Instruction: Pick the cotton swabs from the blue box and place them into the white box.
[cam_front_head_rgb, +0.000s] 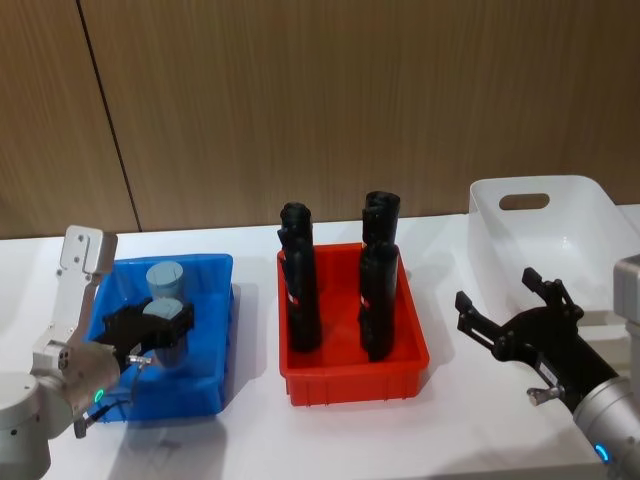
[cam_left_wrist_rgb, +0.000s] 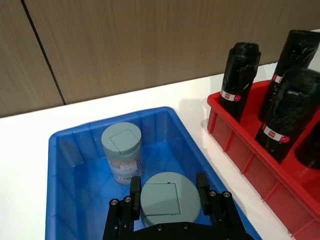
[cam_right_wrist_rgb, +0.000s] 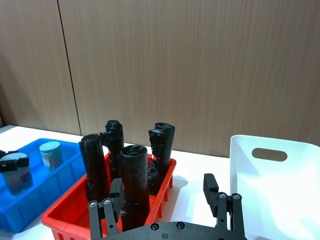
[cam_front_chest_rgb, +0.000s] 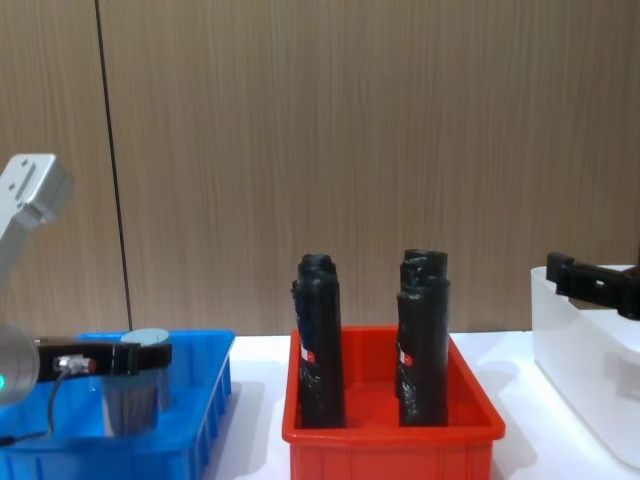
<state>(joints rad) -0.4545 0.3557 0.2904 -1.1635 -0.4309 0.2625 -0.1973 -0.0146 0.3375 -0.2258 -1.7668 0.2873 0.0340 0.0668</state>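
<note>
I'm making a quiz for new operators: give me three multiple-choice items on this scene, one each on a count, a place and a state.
1. How many tall black cylinders stand in the red plastic bin? A two, B four, C six.
2. Where is the left gripper? A over the red bin, B in the bright blue plastic bin at the nearer clear cotton swab tub, C hanging at the robot's side.
3. What state is the right gripper in? A shut on a tub, B shut on a cylinder, C open and empty.
Key: 1 B, two rows of two; 2 B, it sits around that tub's grey lid; 3 C, its jaws stand wide apart before the translucent white plastic box.
</note>
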